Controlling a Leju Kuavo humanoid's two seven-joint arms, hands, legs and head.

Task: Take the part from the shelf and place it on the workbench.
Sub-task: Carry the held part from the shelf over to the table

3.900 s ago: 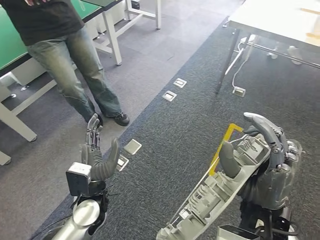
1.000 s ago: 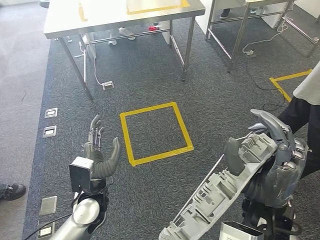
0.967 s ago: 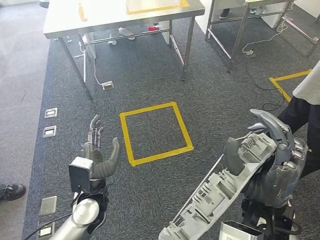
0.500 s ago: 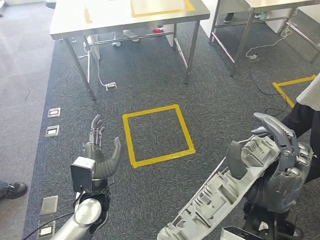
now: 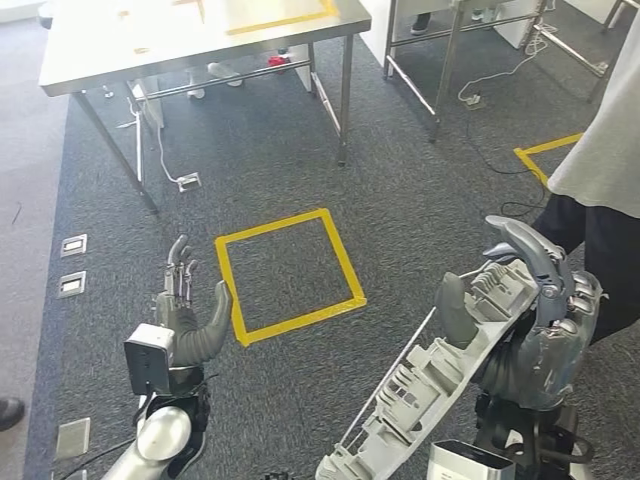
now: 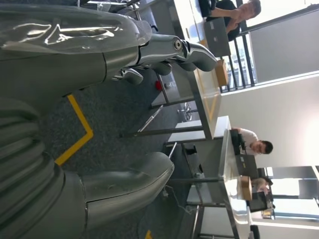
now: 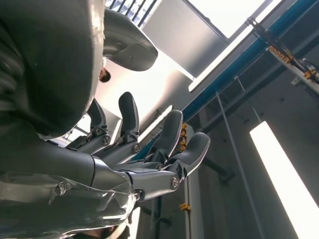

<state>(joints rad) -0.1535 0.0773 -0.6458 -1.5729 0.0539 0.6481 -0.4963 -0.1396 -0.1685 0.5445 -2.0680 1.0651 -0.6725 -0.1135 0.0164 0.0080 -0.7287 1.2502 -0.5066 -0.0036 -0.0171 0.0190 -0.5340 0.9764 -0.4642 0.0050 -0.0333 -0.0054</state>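
The part [image 5: 445, 370] is a long grey plastic moulding, ribbed all over with little pockets and clips, slanting down toward the floor. The right hand [image 5: 540, 320] grips its upper end. The left hand [image 5: 185, 310] holds nothing, fingers spread. The worktop [image 5: 189, 40] is well ahead.

- Floor: dark grey carpet [image 5: 392, 200], with a yellow tape square [image 5: 287, 272] marked on it.
- Floor sockets [image 5: 73, 245] set beside a lighter strip.
- Metal-legged table [image 5: 189, 40] beyond the square.
- Ceiling light strip [image 7: 282, 174] overhead.
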